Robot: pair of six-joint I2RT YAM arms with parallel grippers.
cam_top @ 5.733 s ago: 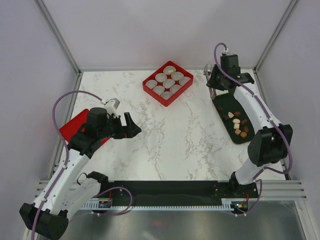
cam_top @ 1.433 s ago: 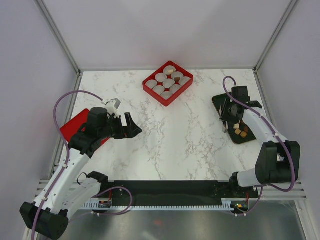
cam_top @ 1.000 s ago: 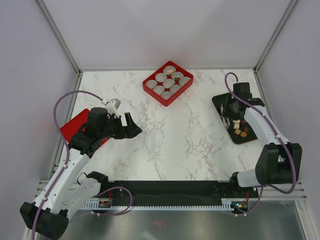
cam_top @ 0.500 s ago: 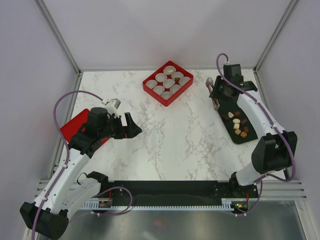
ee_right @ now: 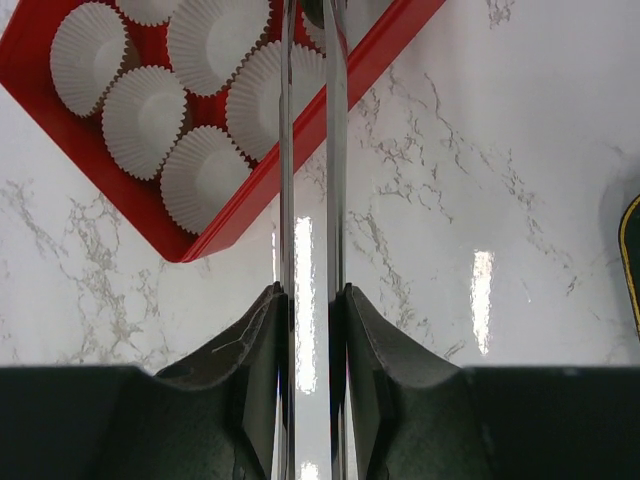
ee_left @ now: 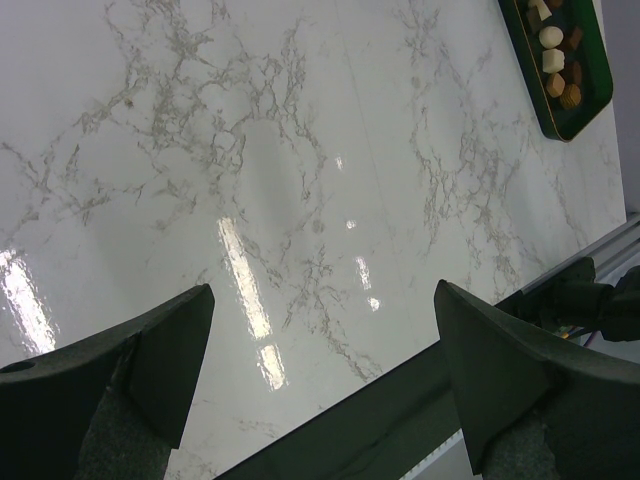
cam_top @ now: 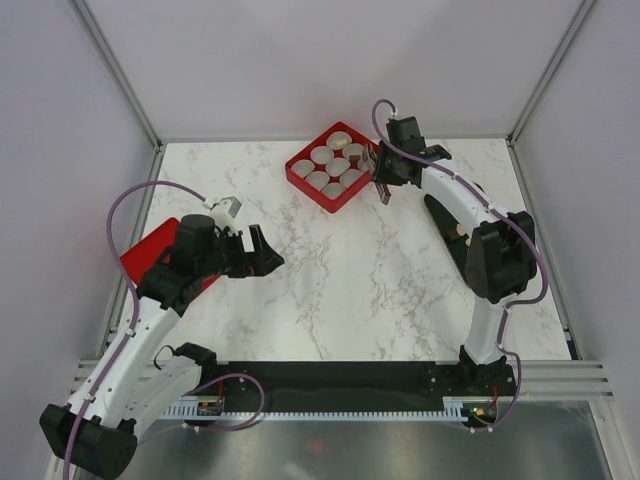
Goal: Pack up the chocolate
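Observation:
Several chocolate pieces [ee_left: 552, 62] lie in a dark green tray [ee_left: 576, 128] at the table's right; the right arm hides most of that tray from above. A red tray [cam_top: 305, 185] at the back centre holds white paper cups [ee_right: 140, 115], and a tan piece [cam_top: 338, 143] sits in one. My right gripper [cam_top: 378, 175] [ee_right: 310, 295] is shut on long metal tweezers [ee_right: 287, 150], whose tips reach over the red tray's near-right cups. Something small and dark shows between the tips at the picture's top edge. My left gripper [cam_top: 262, 250] [ee_left: 320, 300] hovers open over bare marble.
A flat red lid [cam_top: 140, 255] lies at the left edge, partly under the left arm. Grey walls enclose the marble table on three sides. A black rail [cam_top: 340, 375] runs along the near edge between the arm bases.
The right arm has swung left from the dark tray to the red tray's right edge, carrying the tweezers. The left arm has not moved.

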